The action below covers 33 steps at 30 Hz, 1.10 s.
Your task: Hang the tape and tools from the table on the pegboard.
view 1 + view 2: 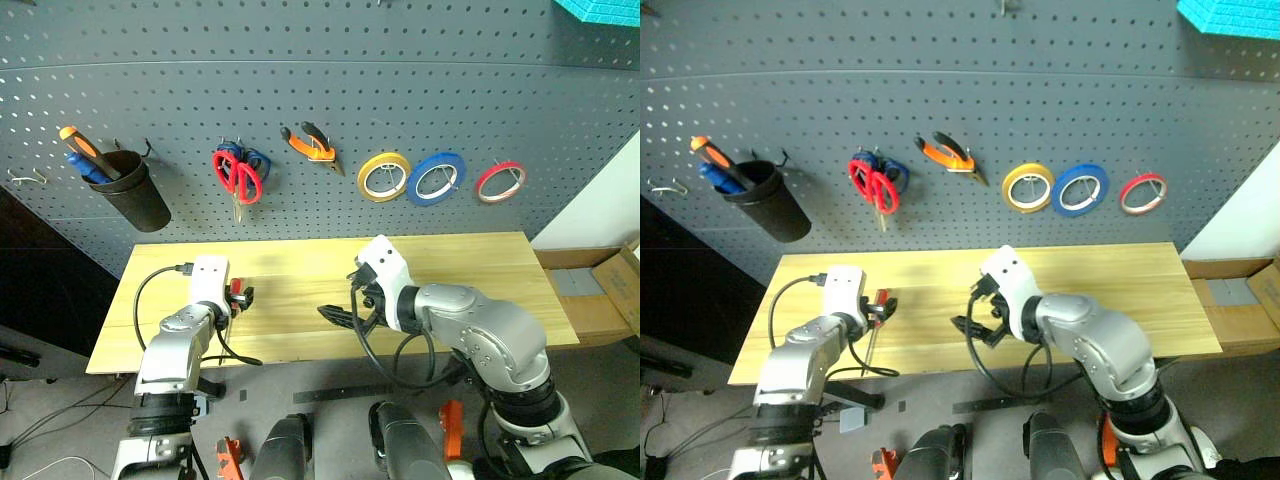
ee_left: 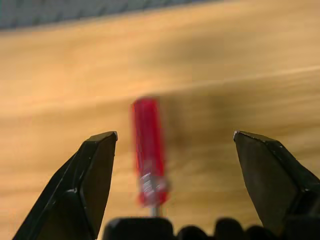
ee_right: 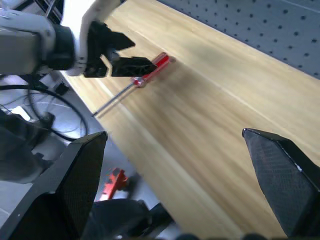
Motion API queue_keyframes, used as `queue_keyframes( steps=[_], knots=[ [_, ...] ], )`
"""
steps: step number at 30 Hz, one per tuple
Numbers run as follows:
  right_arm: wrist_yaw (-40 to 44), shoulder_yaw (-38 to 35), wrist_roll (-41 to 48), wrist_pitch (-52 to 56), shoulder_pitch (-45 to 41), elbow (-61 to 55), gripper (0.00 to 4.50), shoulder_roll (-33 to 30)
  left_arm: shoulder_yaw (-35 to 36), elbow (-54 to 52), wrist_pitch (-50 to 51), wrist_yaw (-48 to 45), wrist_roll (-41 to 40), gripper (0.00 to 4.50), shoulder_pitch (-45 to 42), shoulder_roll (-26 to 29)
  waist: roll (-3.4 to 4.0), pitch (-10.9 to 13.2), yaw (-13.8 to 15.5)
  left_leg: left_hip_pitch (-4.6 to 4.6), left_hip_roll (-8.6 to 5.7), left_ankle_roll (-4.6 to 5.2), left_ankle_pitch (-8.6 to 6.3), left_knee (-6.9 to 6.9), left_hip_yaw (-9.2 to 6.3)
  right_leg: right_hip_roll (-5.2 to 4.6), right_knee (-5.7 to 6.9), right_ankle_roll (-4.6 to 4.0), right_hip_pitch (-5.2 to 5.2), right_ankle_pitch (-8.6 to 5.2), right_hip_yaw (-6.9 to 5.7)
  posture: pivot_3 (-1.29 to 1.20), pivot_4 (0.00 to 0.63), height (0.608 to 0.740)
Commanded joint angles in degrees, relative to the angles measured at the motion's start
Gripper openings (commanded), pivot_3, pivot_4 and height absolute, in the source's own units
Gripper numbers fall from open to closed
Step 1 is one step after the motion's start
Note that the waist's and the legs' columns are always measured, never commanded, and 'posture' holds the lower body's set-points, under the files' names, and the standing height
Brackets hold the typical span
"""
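Three tape rolls (image 1: 441,178) on pegboard (image 1: 320,70); one screwdriver (image 2: 148,150) on table (image 1: 480,270); both fingers wide, empty.

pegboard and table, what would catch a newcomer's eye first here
The dark pegboard draws the eye with its bright row: red-handled scissors, orange-and-black pliers, then yellow roll, blue roll and red tape. Below, on the light-wood table, a red-handled screwdriver lies between the left gripper's open jaws.

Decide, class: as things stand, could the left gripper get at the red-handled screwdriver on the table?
Probably yes. The left gripper is open, its fingers standing either side of the red-handled screwdriver, which lies flat on the table with nothing between them. The right gripper is apart from it.
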Motion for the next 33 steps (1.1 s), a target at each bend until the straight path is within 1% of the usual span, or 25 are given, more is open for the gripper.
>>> queue_keyframes(
  steps=[1, 4, 8, 9, 10, 12, 13, 17, 18, 20, 21, 24, 26, 29, 30, 33],
  knots=[
    [-0.8, -0.1, 1.5, 2.2, -1.9, -1.5, 4.5, 1.1, 2.2, 6.4, 2.3, 0.9, -1.2, 4.0, -4.1, 0.2, 0.0, 0.1, -0.1, 0.0, 0.0, 0.0, 0.0, 0.0, 0.0, 0.01, -0.01, 0.0, 0.0, 0.0, 0.0, -0.14, 0.261, 0.74],
    [-0.8, 0.4, 2.0, 3.1, -3.2, -1.1, 4.5, 1.2, 3.6, 12.0, 3.1, 1.7, -1.8, 4.0, -6.6, -0.3, -0.02, 0.3, -0.4, -0.01, 0.0, 0.0, 0.0, -0.01, 0.02, 0.01, -0.06, 0.0, 0.0, 0.0, 0.03, -0.15, 0.271, 0.74],
    [-0.9, 1.1, 2.2, 2.9, -5.3, 0.2, 4.5, 1.1, 4.6, 18.1, 1.3, 2.7, -2.0, 4.0, -8.9, -0.7, -0.01, 0.8, -0.6, -0.01, 0.02, -0.01, -0.01, -0.05, 0.03, -0.03, -0.06, 0.0, -0.04, 0.0, 0.05, -0.17, 0.275, 0.74],
    [-0.8, 1.3, 2.1, 2.7, -6.0, 0.6, 4.5, 1.1, 4.7, 20.2, 0.5, 3.0, -1.9, 3.64, -9.6, -0.8, -0.01, 1.0, -0.6, -0.01, 0.02, -0.01, -0.01, -0.05, 0.03, -0.13, -0.06, 0.0, -0.04, 0.0, 0.05, -0.17, 0.274, 0.74],
    [-0.8, 1.4, 2.1, 2.5, -6.6, 1.0, 4.5, 1.1, 4.4, 22.0, -0.4, 3.2, -1.5, 3.43, -10.2, -0.6, 0.04, 1.0, -0.7, -0.01, 0.03, -0.01, -0.01, -0.05, 0.03, -0.19, -0.05, 0.0, -0.05, 0.0, 0.04, -0.17, 0.274, 0.74],
    [-0.7, 1.4, 2.0, 2.2, -7.6, 1.5, 4.5, 0.9, 4.4, 25.2, -1.9, 3.7, -1.2, 2.83, -11.4, -0.5, 0.09, 1.1, -0.7, 0.0, 0.03, -0.01, -0.01, -0.05, 0.02, -0.2, -0.03, 0.0, -0.05, 0.0, 0.03, -0.17, 0.274, 0.74],
    [-0.7, 1.5, 2.0, 2.1, -7.9, 1.7, 4.5, 0.7, 4.4, 26.3, -2.8, 3.9, -1.2, 2.39, -12.0, -0.4, 0.09, 1.1, -0.7, 0.0, 0.03, -0.01, -0.01, -0.05, 0.02, -0.2, -0.03, 0.0, -0.05, 0.0, 0.03, -0.18, 0.269, 0.74],
    [-0.5, 1.2, 2.0, 1.6, -8.6, 2.2, 4.5, -0.2, 4.6, 28.1, -5.0, 3.6, -1.6, 1.02, -12.7, 0.0, 0.09, 1.1, -0.8, -0.01, 0.0, -0.02, -0.01, -0.05, 0.06, -0.24, -0.06, 0.01, -0.04, 0.01, 0.06, -0.18, 0.253, 0.74],
    [-0.4, 1.2, 2.0, 1.5, -8.8, 2.2, 4.5, -0.5, 4.6, 26.6, -5.0, 3.4, -1.9, 0.85, -12.1, -0.1, 0.09, 1.1, -0.8, 0.0, -0.01, -0.02, -0.01, -0.05, 0.06, -0.27, -0.06, 0.02, -0.04, 0.01, 0.06, -0.19, 0.25, 0.74],
    [-0.2, 1.2, 1.9, 0.9, -9.2, 2.3, 4.5, -1.2, 4.8, 22.5, -5.2, 2.9, -2.5, 0.86, -10.3, -0.4, 0.08, 1.1, -0.8, -0.01, -0.01, -0.02, -0.01, -0.05, 0.07, -0.28, -0.06, 0.02, -0.04, 0.01, 0.06, -0.18, 0.237, 0.74],
    [0.1, 1.1, 2.1, 0.6, -9.6, 2.0, 4.5, -1.7, 4.1, 18.2, -5.2, 2.6, -2.3, 0.86, -8.2, -0.4, 0.08, 1.1, -0.8, -0.01, -0.01, -0.03, -0.02, -0.06, 0.07, -0.29, -0.07, 0.01, -0.05, 0.01, 0.07, -0.18, 0.234, 0.74],
    [2.0, 0.0, 3.1, -0.9, -11.0, 0.6, 4.5, -3.6, 4.1, 0.7, -4.5, 2.8, -3.0, 0.86, -0.5, -0.6, 0.07, 1.0, -1.2, -0.07, 0.01, -0.08, -0.05, -0.09, 0.09, -0.32, -0.07, -0.04, -0.14, 0.04, 0.14, -0.17, 0.221, 0.74],
    [3.4, -0.4, 3.7, -2.4, -11.4, -0.4, 4.5, -4.8, 3.7, -8.2, -4.9, 2.7, -2.9, 0.86, 3.3, -0.3, 0.06, 1.0, -1.3, -0.27, 0.03, -0.1, -0.06, -0.1, 0.08, -0.31, -0.06, -0.29, -0.38, 0.19, 0.13, -0.17, 0.219, 0.74],
    [7.4, -1.2, 4.2, -9.5, -11.6, -2.6, 4.5, -7.9, 6.9, -23.9, -7.8, 5.0, -4.0, 0.86, 7.9, -2.2, 0.03, 1.0, -0.8, -0.82, 0.04, -0.15, -0.02, -0.02, 0.01, -0.29, 0.03, -0.34, -0.96, 0.24, 0.06, -0.13, 0.205, 0.74],
    [8.7, -1.3, 3.9, -12.8, -11.5, -2.9, 4.5, -8.7, 7.4, -27.6, -9.9, 6.0, -3.0, 0.86, 8.9, -2.1, 0.03, 1.0, -0.6, -0.84, 0.04, -0.15, -0.02, -0.02, 0.04, -0.3, 0.01, -0.34, -0.97, 0.24, 0.07, -0.13, 0.203, 0.74],
    [12.4, -1.2, 3.7, -19.5, -11.8, -2.5, 4.5, -10.8, 9.4, -34.2, -13.4, 8.6, -2.2, 0.86, 9.4, -2.9, -0.02, 1.0, -0.3, -0.87, 0.0, -0.14, -0.03, -0.02, 0.08, -0.31, -0.07, -0.32, -0.95, 0.25, 0.08, -0.1, 0.189, 0.74]
  ],
)
